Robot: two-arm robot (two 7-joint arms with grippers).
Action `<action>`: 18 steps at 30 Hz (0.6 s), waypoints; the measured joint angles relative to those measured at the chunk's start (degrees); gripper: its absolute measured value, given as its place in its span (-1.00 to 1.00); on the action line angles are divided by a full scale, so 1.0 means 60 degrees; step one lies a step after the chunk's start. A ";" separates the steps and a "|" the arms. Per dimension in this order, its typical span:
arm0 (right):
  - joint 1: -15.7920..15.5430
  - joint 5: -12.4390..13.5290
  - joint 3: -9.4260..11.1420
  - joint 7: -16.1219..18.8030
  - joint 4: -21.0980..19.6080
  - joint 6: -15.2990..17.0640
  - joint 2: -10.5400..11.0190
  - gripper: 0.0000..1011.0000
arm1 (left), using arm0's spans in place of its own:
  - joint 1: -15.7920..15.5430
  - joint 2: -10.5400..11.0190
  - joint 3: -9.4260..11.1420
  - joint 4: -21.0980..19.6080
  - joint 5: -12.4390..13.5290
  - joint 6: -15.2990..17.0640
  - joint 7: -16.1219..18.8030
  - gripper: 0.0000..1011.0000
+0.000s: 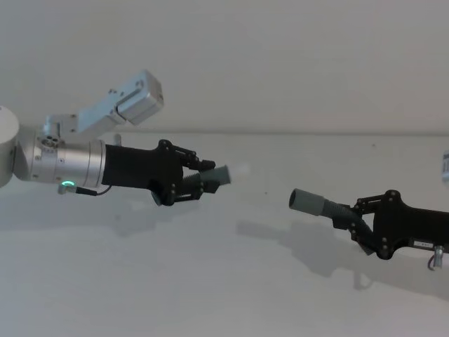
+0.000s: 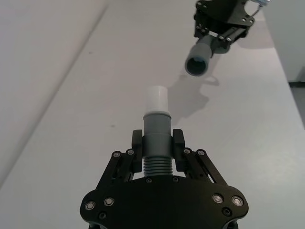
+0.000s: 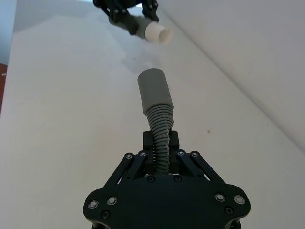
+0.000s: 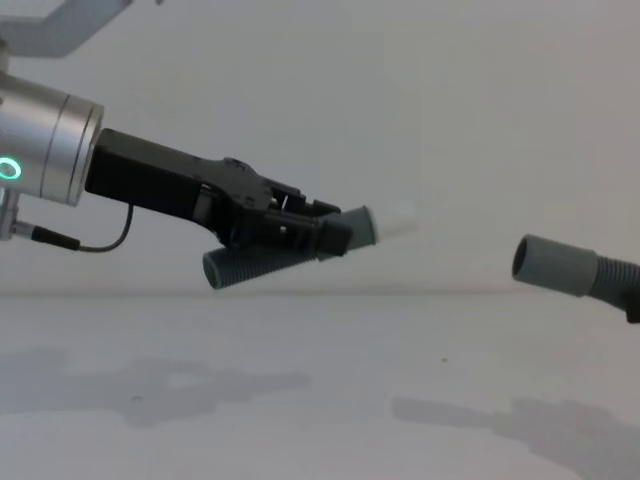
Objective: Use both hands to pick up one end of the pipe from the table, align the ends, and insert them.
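Observation:
Both pieces of the pipe hang above the white table (image 1: 175, 281), their ends facing each other across a gap. My left gripper (image 1: 203, 179), on the silver wrist with the green ring, is shut on the short piece (image 2: 157, 143). Its cuff points right, with the white tip (image 4: 398, 220) leading and the ribbed end (image 4: 235, 268) trailing below the fingers. To the right and slightly lower, my right gripper (image 1: 352, 219) is shut on the ribbed part of the long piece (image 3: 161, 138). The wide open cuff (image 1: 306, 201) points left toward the white tip (image 3: 157, 33).
A plain pale wall rises behind the table's far edge (image 1: 280, 133). Shadows of both arms fall on the table beneath them. A small bright object (image 1: 445, 167) sits at the far right edge.

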 joint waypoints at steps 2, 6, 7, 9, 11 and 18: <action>-0.0001 0.0026 -0.0005 0.0013 -0.0033 -0.0020 0.0008 -0.71 | -0.0041 0.0015 0.0082 0.0017 -0.0034 0.0041 -0.0142 -0.31; -0.0012 0.0057 -0.0042 0.0014 -0.0131 -0.0057 0.0033 -0.71 | -0.0092 0.0034 0.0178 0.0023 -0.0068 0.0088 -0.0281 -0.31; -0.0015 0.0057 -0.0054 0.0009 -0.0149 -0.0062 0.0038 -0.71 | -0.0118 0.0047 0.0215 0.0023 -0.0085 0.0114 -0.0348 -0.31; -0.0020 0.0052 -0.0089 -0.0010 -0.0193 -0.0070 0.0054 -0.71 | -0.0147 0.0062 0.0270 0.0021 -0.0109 0.0143 -0.0421 -0.31; -0.0028 0.0017 -0.0134 -0.0040 -0.0238 -0.0076 0.0070 -0.71 | -0.0164 0.0074 0.0299 0.0013 -0.0127 0.0164 -0.0469 -0.31; -0.0043 -0.0146 -0.0294 -0.0147 -0.0372 -0.0111 0.0123 -0.71 | -0.0242 0.0138 0.0440 -0.0041 -0.0190 0.0250 -0.0653 -0.31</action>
